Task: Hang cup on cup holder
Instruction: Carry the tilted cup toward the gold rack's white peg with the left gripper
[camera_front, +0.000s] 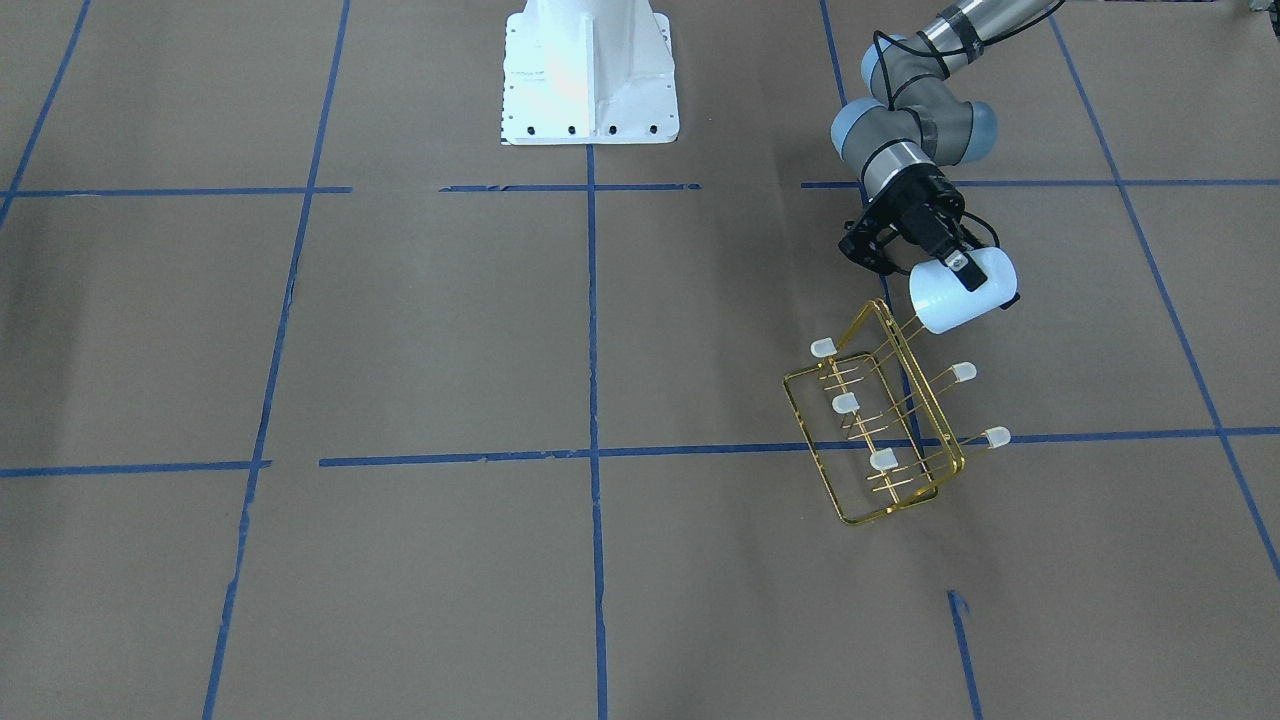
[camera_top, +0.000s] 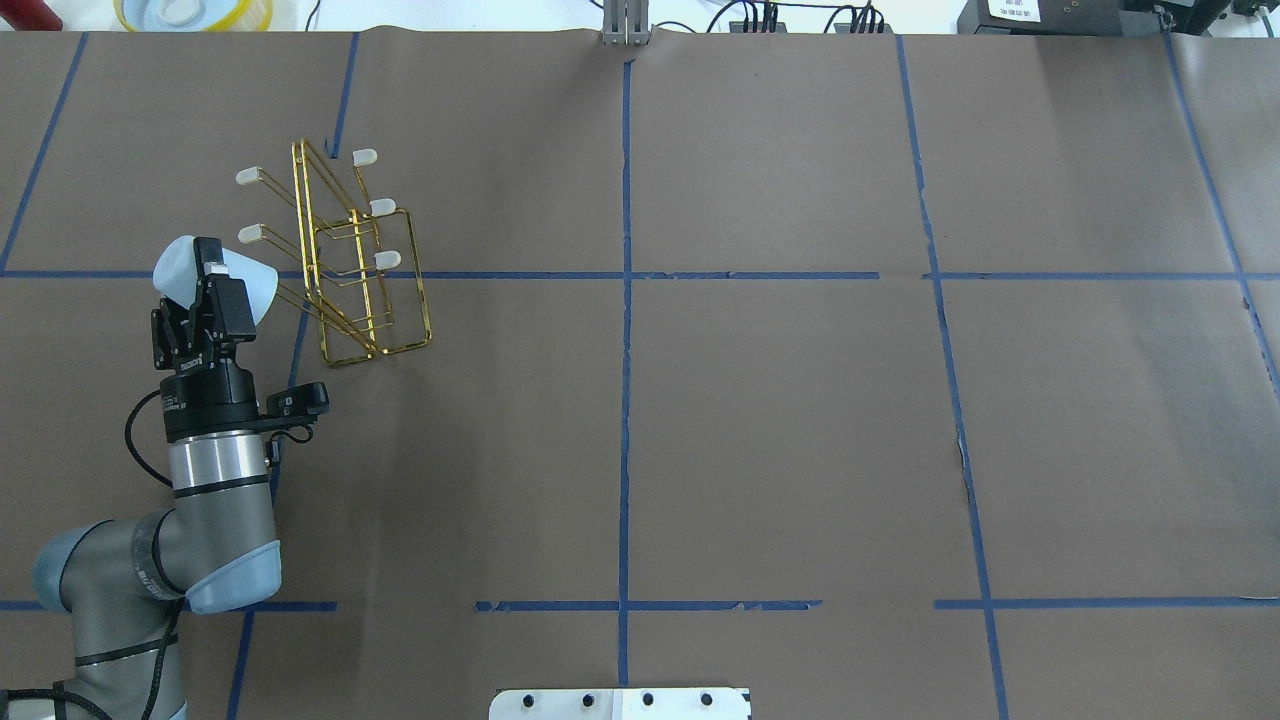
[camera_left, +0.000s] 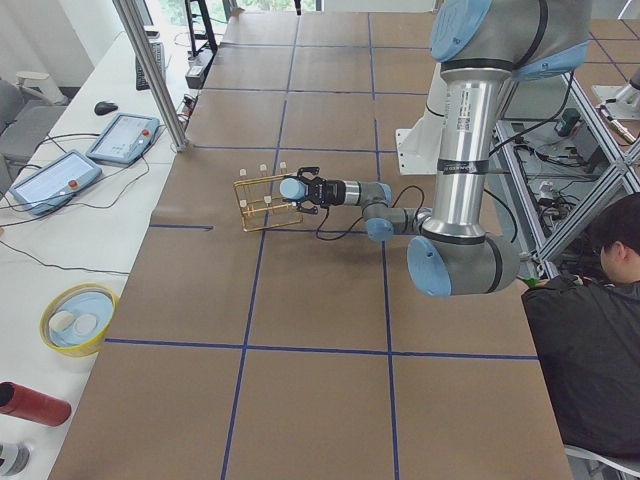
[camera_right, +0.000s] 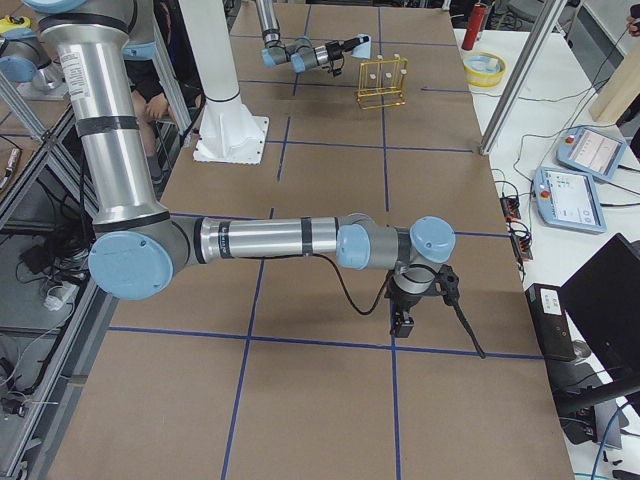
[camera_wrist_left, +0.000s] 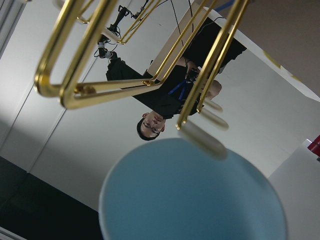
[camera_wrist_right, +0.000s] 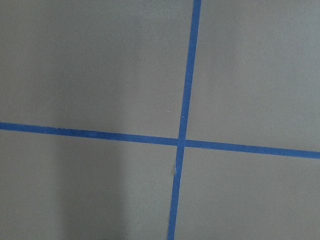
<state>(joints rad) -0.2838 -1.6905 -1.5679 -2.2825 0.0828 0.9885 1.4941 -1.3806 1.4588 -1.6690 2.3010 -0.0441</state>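
My left gripper (camera_front: 984, 282) is shut on the cup (camera_front: 945, 302), a pale blue-white tumbler held on its side above the table. Its mouth faces the cup holder (camera_front: 880, 430), a gold wire rack with white-capped prongs. In the overhead view the gripper (camera_top: 213, 272) and cup (camera_top: 258, 286) are just left of the rack (camera_top: 352, 262). In the left wrist view the cup's open mouth (camera_wrist_left: 195, 195) sits right at one capped prong (camera_wrist_left: 202, 140). That prong's cap is hidden by the cup in the other views. My right gripper (camera_right: 404, 322) hangs low over the table far from the rack, and it is wide open.
The robot's white base (camera_front: 590, 70) stands at the table's middle edge. A yellow bowl (camera_left: 78, 318), a red can (camera_left: 30, 403) and two tablets (camera_left: 122, 135) lie on the side bench. A person (camera_left: 590, 340) sits by the robot. The right wrist view shows only brown paper with blue tape (camera_wrist_right: 182, 142).
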